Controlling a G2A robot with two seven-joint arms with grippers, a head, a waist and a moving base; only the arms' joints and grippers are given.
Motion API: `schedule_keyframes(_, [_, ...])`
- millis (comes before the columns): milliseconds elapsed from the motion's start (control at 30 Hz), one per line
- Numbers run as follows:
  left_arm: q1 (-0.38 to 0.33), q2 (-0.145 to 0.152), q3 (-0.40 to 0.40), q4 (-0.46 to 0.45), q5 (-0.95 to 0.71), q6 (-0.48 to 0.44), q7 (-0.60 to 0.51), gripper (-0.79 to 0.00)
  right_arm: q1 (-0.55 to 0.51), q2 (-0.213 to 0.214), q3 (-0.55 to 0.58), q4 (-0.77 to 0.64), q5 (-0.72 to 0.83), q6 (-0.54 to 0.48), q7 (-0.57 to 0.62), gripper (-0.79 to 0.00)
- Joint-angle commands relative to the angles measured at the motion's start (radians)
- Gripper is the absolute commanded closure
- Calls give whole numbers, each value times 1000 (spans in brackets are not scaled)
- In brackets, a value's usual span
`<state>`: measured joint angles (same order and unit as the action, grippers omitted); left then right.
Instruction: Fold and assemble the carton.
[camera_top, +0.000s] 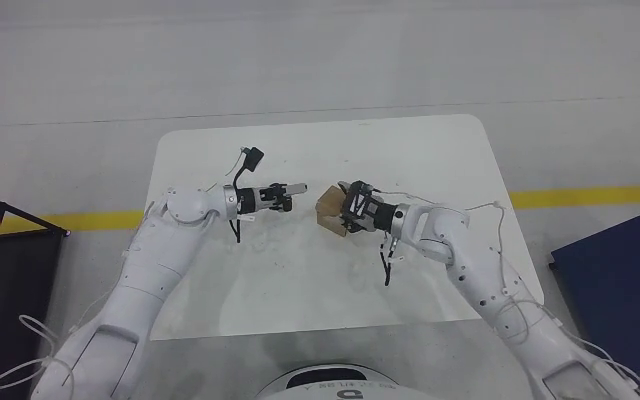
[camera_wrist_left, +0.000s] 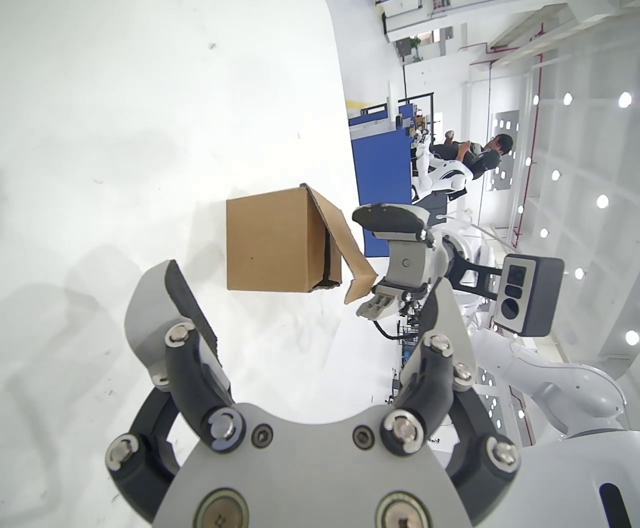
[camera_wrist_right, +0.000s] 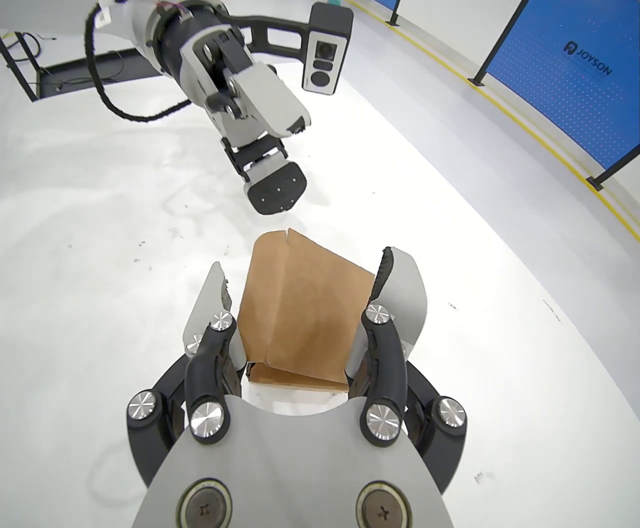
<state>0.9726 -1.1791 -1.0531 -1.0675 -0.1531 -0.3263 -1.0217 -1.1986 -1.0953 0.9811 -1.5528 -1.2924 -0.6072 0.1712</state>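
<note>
Mid-table (camera_top: 440, 160), slightly right of centre, the brown carton (camera_top: 328, 207) is seen. Body is squared up; one end flap (camera_wrist_left: 345, 245) stands open, angled out toward the right.

Right gripper (camera_top: 347, 208) is set at that flap end. Jaws are spread wide w/ the flap taken between them, its two side edges met by the fingers. Whether the carton rests on the tabletop or is held just clear can't be told.

Left gripper (camera_top: 288, 191) is held just left of the carton, apart from it, no contact. Jaws are wide open, nothing gripped. Closed side of the carton is faced toward it. The grippers are pointed at each other w/ the carton between.

Yellow floor line (camera_top: 90, 218) is noted beyond the table, left and right; blue panel (camera_top: 600, 280) at far right.
</note>
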Motion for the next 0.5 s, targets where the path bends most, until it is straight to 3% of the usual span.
schedule_keyframes(0, [3, 1, -1, -4, -2, 0, -2, -785, 0, 0, -4, -3, -27, 13, 10, -573])
schedule_keyframes(467, [5, 4, 8, -11, 14, 4, -6, -785, 6, -1, 17, -17, -80, 53, 18, -477])
